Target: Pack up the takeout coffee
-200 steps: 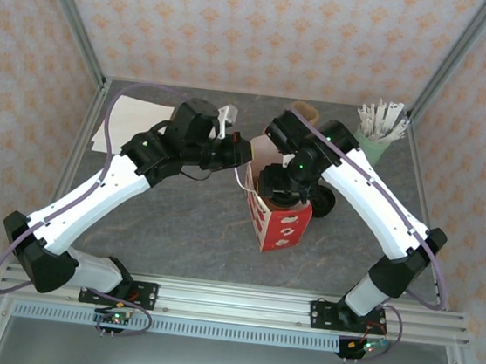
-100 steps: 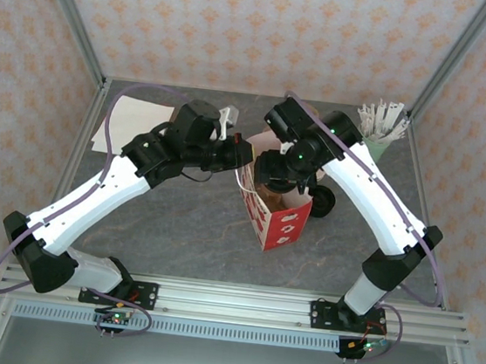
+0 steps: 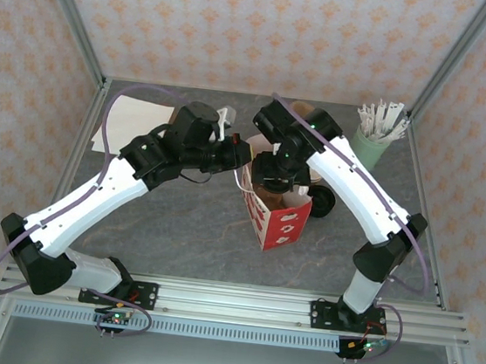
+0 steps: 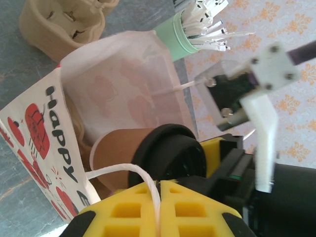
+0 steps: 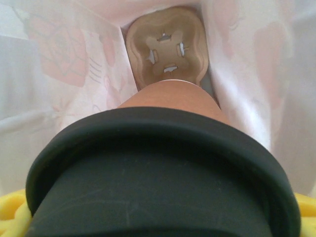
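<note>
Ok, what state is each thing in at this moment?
left gripper: shut on the bag's string handle.
right gripper: closed around the takeout coffee, above the bag mouth.
takeout coffee: black lid on, partway inside the bag.
bag: upright, mouth open.
mint-green cup: upright, full of paper-wrapped sticks.
</note>
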Tool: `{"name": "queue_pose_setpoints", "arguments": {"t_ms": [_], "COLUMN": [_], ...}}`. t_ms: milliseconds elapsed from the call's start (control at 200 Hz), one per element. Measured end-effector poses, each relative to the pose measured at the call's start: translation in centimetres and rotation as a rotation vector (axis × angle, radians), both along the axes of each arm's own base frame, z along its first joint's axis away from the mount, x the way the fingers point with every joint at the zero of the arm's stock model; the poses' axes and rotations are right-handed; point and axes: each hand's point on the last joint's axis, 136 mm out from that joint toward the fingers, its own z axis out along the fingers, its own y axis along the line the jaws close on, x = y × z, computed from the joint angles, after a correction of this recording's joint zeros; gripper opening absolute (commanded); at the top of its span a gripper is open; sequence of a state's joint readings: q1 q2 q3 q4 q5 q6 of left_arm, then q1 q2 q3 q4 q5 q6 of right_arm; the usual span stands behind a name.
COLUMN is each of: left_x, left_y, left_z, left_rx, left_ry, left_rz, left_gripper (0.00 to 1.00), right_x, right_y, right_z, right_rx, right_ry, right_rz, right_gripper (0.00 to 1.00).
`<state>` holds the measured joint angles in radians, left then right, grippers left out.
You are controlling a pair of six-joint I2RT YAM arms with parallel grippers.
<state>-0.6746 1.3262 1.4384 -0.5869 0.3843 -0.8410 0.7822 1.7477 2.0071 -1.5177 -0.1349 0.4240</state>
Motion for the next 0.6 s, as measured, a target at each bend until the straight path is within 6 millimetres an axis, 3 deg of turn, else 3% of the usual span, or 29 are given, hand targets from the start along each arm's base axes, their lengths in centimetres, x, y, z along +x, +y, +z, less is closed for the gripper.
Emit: {"name": "queue_pose_setpoints", "arguments": {"t_ms": [180,320,596], "left_x": [0.0,0.0,0.0], "left_y": [0.0,0.0,0.1], "left_z": [0.0,0.0,0.1], "left_rx": [0.0,-0.001,-0.001], "left_ry": [0.0,-0.001,-0.002], "left_rz": [0.0,0.001,0.003], "left_gripper": [0.0,0.0,0.0], "right_x": [0.0,-0.2,0.2], "right_y": [0.2,-1.0,-1.6], "right_z": [-0.3,-0.4,1.2], "right_rx": [-0.006,-0.067,-0.085], "right_ry": [-0.001,-0.007,-0.048], "right_rz": [0.001,-0.006,-0.014], "right_gripper": [0.76,0.76,0.76]}}
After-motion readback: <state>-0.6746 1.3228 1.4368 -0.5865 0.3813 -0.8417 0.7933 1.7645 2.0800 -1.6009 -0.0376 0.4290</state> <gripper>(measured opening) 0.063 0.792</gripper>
